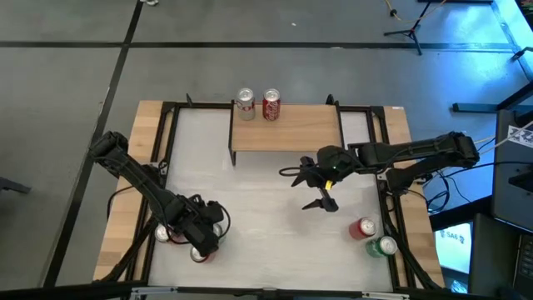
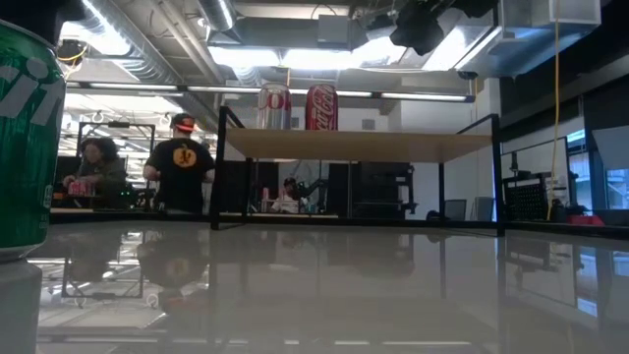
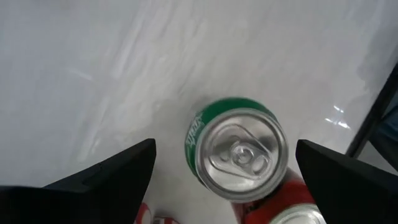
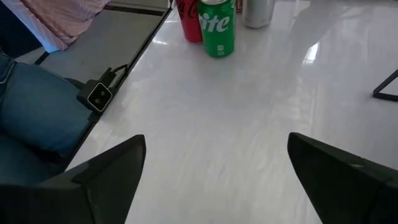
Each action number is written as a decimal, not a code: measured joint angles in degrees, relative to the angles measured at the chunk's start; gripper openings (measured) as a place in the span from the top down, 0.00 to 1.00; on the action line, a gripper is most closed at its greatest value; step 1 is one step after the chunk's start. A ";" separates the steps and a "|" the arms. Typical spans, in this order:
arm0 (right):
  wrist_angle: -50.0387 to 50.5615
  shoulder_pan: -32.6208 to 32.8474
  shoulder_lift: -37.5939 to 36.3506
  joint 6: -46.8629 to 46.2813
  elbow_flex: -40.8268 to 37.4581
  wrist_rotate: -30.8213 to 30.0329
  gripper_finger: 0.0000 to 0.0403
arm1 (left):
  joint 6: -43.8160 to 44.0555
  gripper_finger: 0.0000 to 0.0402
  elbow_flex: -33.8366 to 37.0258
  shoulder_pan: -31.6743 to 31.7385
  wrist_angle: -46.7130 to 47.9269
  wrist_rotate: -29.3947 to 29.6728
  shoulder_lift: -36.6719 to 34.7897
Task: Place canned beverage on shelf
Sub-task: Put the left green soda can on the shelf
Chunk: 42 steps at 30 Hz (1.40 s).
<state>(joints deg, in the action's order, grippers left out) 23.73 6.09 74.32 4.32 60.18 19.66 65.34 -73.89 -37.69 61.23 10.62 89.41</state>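
Note:
The shelf (image 1: 287, 127) stands at the table's far middle, with a silver can (image 1: 245, 104) and a red can (image 1: 271, 105) upright on its plank; both also show in the low view (image 2: 274, 106) (image 2: 321, 106). My left gripper (image 1: 204, 237) is open at the near left, pointing down over a green can (image 3: 239, 152). Its fingers (image 3: 109, 177) stand on either side of the can's top, apart from it. A red can (image 3: 280, 205) stands right beside the green one. My right gripper (image 1: 304, 193) is open and empty over the middle of the table, in front of the shelf.
A red can (image 1: 363, 227) and a green can (image 1: 385, 246) stand at the near right. A green can (image 2: 25, 138) fills the low view's left edge. A person in jeans (image 4: 37, 118) sits beside the table's edge. Bare white tabletop (image 1: 258, 192) lies between the arms.

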 joint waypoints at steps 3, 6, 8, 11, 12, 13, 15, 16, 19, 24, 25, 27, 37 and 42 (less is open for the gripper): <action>0.02 0.00 0.00 0.00 0.00 0.00 0.04 | -0.75 0.06 0.00 0.02 0.00 0.30 0.00; 0.10 0.00 0.00 0.00 0.00 0.00 0.04 | -1.44 0.06 0.00 0.24 0.01 -0.42 0.00; 0.13 0.00 0.00 0.00 0.00 0.00 0.04 | -1.44 0.06 0.00 0.27 -0.02 -0.95 0.00; 0.13 0.00 0.00 0.00 0.02 0.02 0.04 | -1.55 0.06 0.00 0.26 -0.04 -1.24 0.49; 0.15 0.00 0.00 0.00 0.02 0.01 0.04 | -1.88 0.06 0.00 0.23 -0.08 -1.27 0.82; 0.17 0.00 0.00 0.00 0.01 0.02 0.04 | -2.41 0.06 0.00 0.22 -0.24 -1.49 1.26; 0.17 0.00 0.00 0.00 0.02 0.02 0.04 | -3.35 0.06 0.00 0.22 -0.58 -2.06 2.27; 0.18 0.00 0.00 0.00 0.02 0.02 0.04 | -3.84 0.06 0.00 0.21 -0.58 -2.46 2.88; 0.20 0.00 0.00 0.00 0.02 0.02 0.04 | -5.57 0.06 0.00 0.20 -0.68 -3.06 4.59; 0.26 0.00 0.00 0.00 0.02 0.02 0.04 | -8.56 0.06 0.00 0.32 -0.99 -2.97 6.64; 0.26 0.00 0.00 0.00 0.02 0.02 0.04 | -9.05 0.06 0.00 0.42 -1.06 -2.78 6.81; 0.27 0.00 0.00 0.00 0.02 0.04 0.04 | -9.89 0.06 0.00 0.60 -1.08 -2.61 6.97; 0.36 0.00 0.00 0.00 0.02 0.40 0.04 | -10.54 0.18 0.00 2.95 -1.42 -4.68 6.99; 0.35 0.00 0.00 0.00 0.02 0.42 0.04 | -10.59 0.27 0.00 3.68 -1.51 -4.93 6.99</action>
<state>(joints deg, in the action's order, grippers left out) 24.08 6.09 74.32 4.32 60.20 20.08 54.75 -73.89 -34.01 59.72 5.69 96.40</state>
